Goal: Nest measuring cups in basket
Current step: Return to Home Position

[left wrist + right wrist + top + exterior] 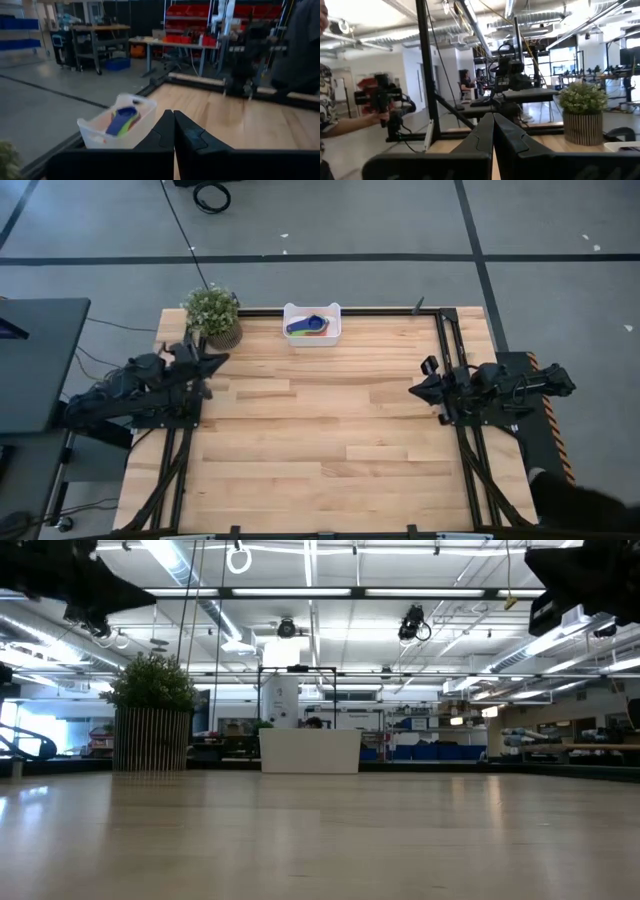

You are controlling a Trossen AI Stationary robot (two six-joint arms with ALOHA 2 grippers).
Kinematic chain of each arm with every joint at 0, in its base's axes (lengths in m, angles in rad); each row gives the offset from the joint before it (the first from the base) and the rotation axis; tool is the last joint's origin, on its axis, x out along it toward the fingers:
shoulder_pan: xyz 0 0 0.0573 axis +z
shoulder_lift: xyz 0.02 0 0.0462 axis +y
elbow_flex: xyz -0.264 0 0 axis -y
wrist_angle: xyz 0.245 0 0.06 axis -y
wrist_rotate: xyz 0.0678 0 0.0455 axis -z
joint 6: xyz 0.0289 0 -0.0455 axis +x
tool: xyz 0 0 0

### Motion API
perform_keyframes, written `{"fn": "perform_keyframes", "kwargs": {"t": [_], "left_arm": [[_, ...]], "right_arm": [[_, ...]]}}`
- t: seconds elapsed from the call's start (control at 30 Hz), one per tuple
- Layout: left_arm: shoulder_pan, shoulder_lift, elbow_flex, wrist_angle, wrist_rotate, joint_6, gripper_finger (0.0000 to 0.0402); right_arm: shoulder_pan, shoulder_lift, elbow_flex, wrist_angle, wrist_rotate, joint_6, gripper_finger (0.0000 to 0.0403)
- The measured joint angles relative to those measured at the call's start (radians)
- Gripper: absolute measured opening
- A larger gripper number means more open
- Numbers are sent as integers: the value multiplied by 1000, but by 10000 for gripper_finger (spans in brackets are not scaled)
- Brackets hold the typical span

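The white basket (312, 323) stands at the table's far edge, seen also in the left wrist view (117, 125) and the low view (310, 751). The measuring cups (306, 326) lie stacked inside it, a blue one on top (122, 120), with green and orange showing under it. My left gripper (222, 360) is shut at the table's left side, drawn back over its base and pointing level across the table. My right gripper (414, 392) is shut at the right side, also drawn back. Neither touches anything.
A potted green plant (213, 315) stands at the far left corner beside the basket. A black frame runs along the table's left, right and far edges. A person holding a dark device (380, 100) shows beyond the table in the right wrist view.
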Motion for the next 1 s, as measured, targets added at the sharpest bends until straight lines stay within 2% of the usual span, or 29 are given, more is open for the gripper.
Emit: {"fn": "perform_keyframes", "kwargs": {"t": [0.2,0.53,1.0], "left_arm": [[0,0,-119,132,-1,5,2],[0,0,-252,223,11,-2,2],[2,1,-270,253,19,51,2]], "right_arm": [[0,0,0,-21,-2,-25,14],[0,0,0,-91,-42,-6,14],[0,0,0,-119,-40,-7,14]]}}
